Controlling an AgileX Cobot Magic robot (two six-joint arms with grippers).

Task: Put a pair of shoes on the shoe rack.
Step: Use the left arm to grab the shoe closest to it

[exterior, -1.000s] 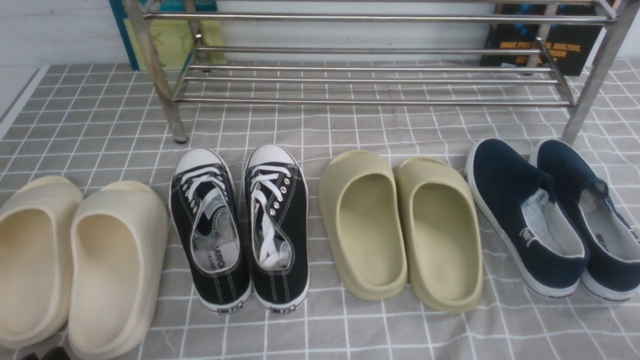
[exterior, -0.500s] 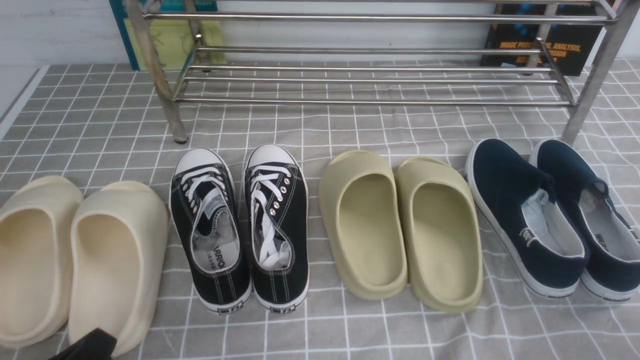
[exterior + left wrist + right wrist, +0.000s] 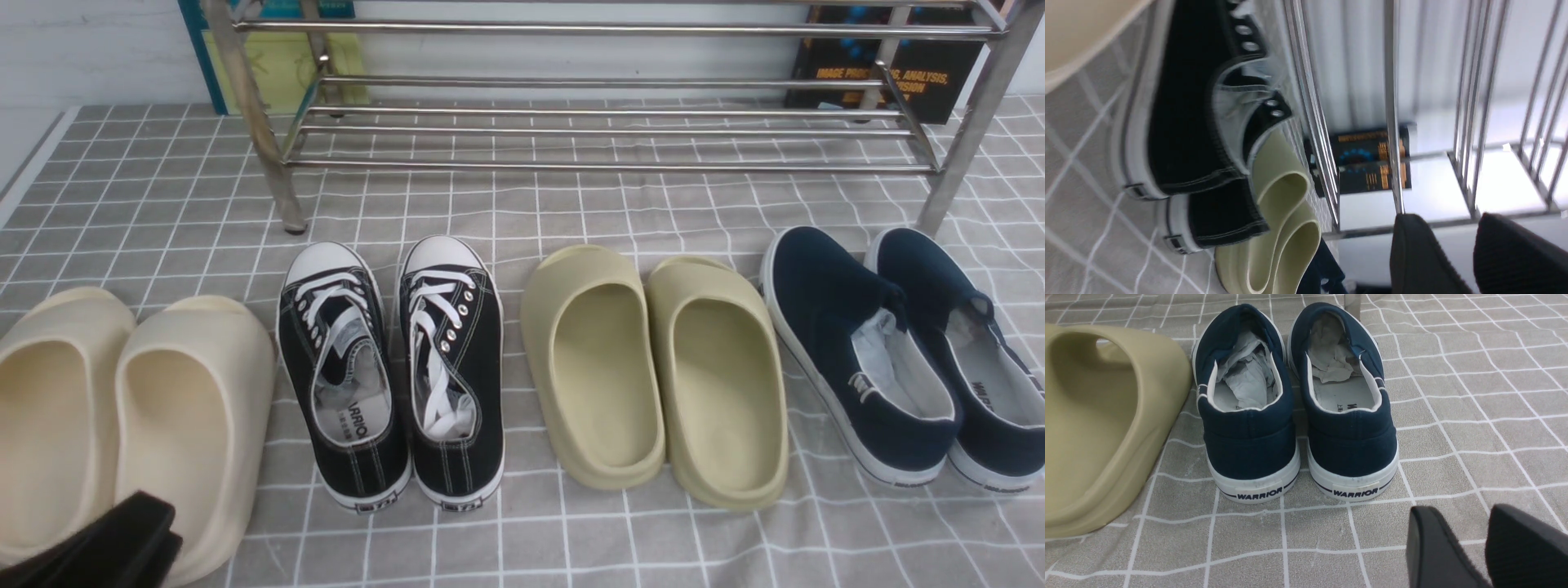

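Observation:
The pair of shoes, two black canvas sneakers with white laces, stands side by side on the cloth, the left one (image 3: 343, 367) beside the right one (image 3: 451, 367), toes toward the shoe rack (image 3: 604, 167). The silver tube rack spans the back of the table and holds nothing. My left gripper (image 3: 106, 547) shows at the bottom left corner of the front view, in front of a cream slide's heel and left of the sneakers. In the left wrist view the gripper (image 3: 1449, 220) is open and empty, with the sneakers (image 3: 1184, 122) off to one side. My right gripper (image 3: 1459, 514) is open and empty, just behind the navy shoes' heels.
Cream slides (image 3: 188, 425) stand left of the sneakers, olive slides (image 3: 604, 367) right of them, navy slip-ons (image 3: 857, 351) at the far right. Books (image 3: 890, 73) lean behind the rack. A grey checked cloth (image 3: 571, 539) covers the table.
My left gripper has come up into the bottom left corner of the front view, further in with each frame. The shoes and rack have not moved.

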